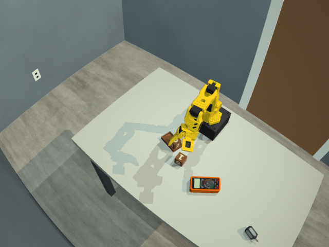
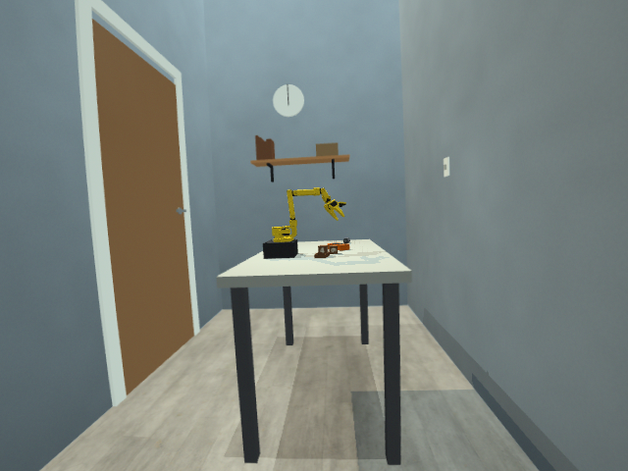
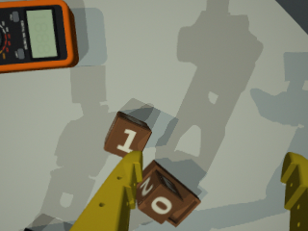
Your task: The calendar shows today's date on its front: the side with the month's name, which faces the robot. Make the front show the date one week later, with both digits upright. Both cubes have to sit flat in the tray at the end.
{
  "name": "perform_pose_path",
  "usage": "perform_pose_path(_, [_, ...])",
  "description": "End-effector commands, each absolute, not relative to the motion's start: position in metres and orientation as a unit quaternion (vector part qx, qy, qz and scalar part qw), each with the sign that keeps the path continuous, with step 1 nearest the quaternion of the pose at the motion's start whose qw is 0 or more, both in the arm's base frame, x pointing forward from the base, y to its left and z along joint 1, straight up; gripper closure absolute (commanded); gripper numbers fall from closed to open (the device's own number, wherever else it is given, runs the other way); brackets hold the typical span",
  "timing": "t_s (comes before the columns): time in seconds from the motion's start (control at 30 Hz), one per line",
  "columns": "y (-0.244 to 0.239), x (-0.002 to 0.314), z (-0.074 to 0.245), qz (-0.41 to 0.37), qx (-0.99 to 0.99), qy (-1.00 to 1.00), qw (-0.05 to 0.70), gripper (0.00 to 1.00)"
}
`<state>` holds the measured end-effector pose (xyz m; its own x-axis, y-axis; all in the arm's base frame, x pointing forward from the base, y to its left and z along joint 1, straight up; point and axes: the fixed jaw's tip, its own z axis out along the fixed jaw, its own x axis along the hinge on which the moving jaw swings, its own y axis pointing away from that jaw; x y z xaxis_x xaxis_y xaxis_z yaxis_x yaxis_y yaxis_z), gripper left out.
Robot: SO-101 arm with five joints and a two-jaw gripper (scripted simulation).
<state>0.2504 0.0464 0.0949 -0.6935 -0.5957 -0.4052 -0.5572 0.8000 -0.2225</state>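
The brown tray (image 1: 166,137) (image 2: 321,255) (image 3: 188,206) stands in front of the arm. One brown cube (image 1: 176,143) (image 2: 322,249) (image 3: 161,192) is in its end nearer the loose cube. The top view and wrist views show a 0 and a 2 on it; the exterior view shows no readable number. The other cube (image 1: 180,159) (image 2: 333,249) (image 3: 127,137) stands on the table beside the tray, a 1 on top and a 0 on one side. My gripper (image 1: 178,147) (image 2: 340,218) (image 3: 214,155) is open and empty, high above them. The month's name is not readable.
An orange multimeter (image 1: 204,184) (image 3: 67,36) lies on the table (image 1: 239,164) beyond the loose cube. A small dark object (image 1: 251,233) lies near the far end. The black arm base (image 1: 215,127) (image 2: 280,248) stands at the table's edge.
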Motion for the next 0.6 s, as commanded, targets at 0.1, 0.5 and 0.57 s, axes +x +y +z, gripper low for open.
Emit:
perform_pose_path(0.1, [0.0526, 0.2549, 0.0947, -0.014, -0.223, 0.945, 0.241, 0.65])
perform_pose_path(0.5, [0.0559, 0.2570, 0.0942, 0.014, -0.123, 0.963, 0.241, 0.65])
perform_pose_path(0.57, [0.0563, 0.2573, 0.0941, 0.018, -0.109, 0.964, 0.240, 0.65])
